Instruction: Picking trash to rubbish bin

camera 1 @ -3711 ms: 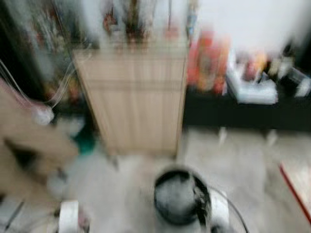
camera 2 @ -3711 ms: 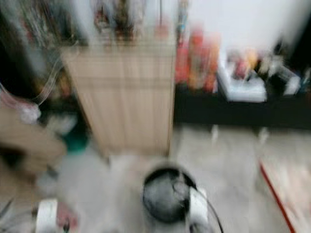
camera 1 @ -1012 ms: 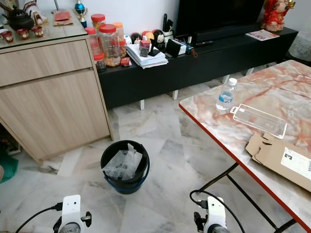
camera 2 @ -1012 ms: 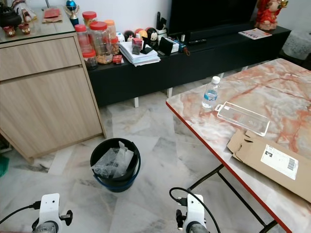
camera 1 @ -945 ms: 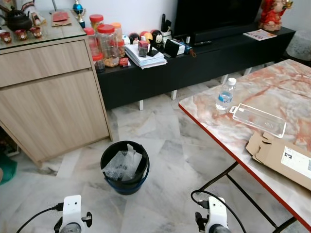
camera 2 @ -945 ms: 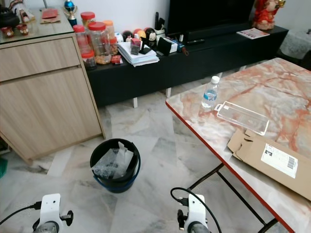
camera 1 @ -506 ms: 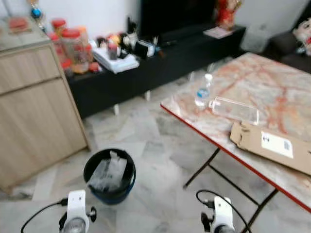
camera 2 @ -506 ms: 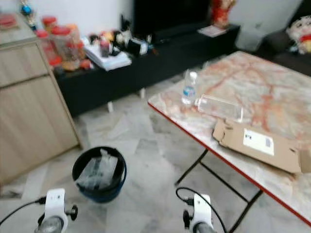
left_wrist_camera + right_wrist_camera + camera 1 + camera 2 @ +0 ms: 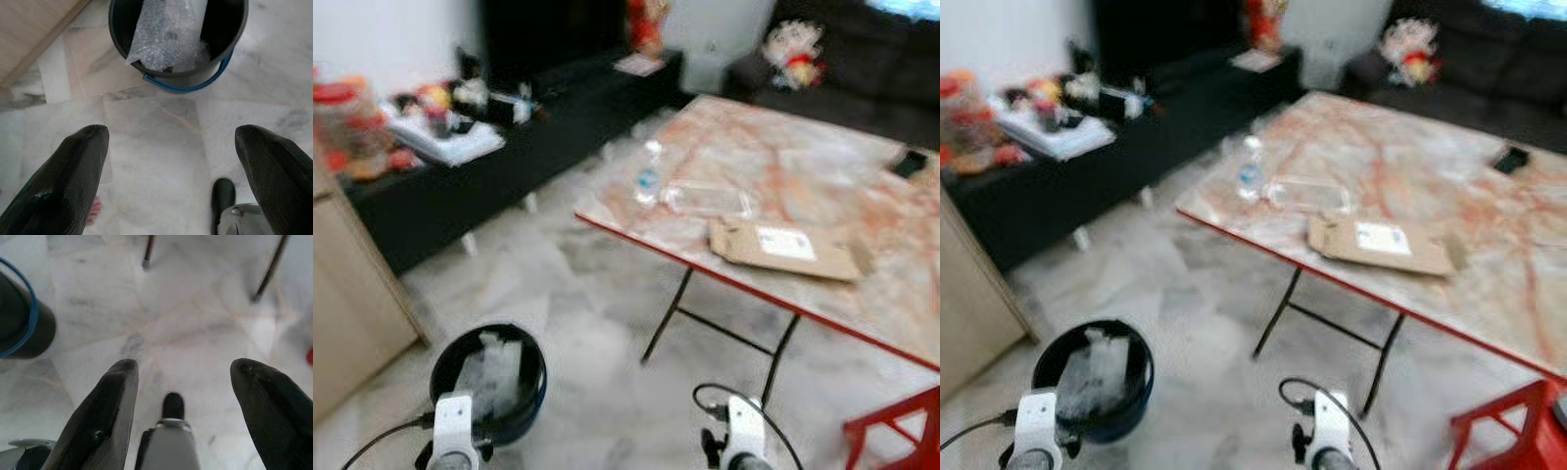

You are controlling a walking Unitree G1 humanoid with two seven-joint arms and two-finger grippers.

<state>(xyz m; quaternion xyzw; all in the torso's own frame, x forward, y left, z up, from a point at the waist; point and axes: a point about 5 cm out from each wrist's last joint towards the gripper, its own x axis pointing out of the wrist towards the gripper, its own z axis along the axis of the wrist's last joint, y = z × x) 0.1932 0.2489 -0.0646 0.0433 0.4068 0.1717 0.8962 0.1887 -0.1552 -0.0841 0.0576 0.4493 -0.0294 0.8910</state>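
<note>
Down at the bottom of the head views, both arms hang low over the pale marble floor [image 9: 597,323], and the whole scene is somewhat blurred. Seen from the left wrist, the left claw [image 9: 171,166] has its two black fingers spread wide with nothing between them, pointing down at the floor just short of the rubbish bin [image 9: 222,34]. That bin is a black bucket with a blue handle hoop, standing on the floor at the robot's left, and a crumpled piece of bubble wrap [image 9: 168,36] sticks up inside it. In the right wrist view, the right claw [image 9: 195,404] is likewise spread and empty above bare marble, with the bin's dark wall and blue hoop at one edge and two thin dark table legs [image 9: 271,267] further off.

Ahead and to the right stands a table [image 9: 862,294] with a reddish marble-patterned top and a red rim on black metal legs. On it lie the candidates for trash: a small clear water bottle [image 9: 649,179] upright near the corner closest to the TV bench, a clear plastic tray [image 9: 709,199] just beside it, and a flattened brown cardboard box [image 9: 783,247] with a white label nearer the robot's edge. A small dark object [image 9: 909,163] lies far across the top. A red stool [image 9: 896,431] stands at the lower right. Behind, a low black TV bench [image 9: 509,147] carries papers and jars.
</note>
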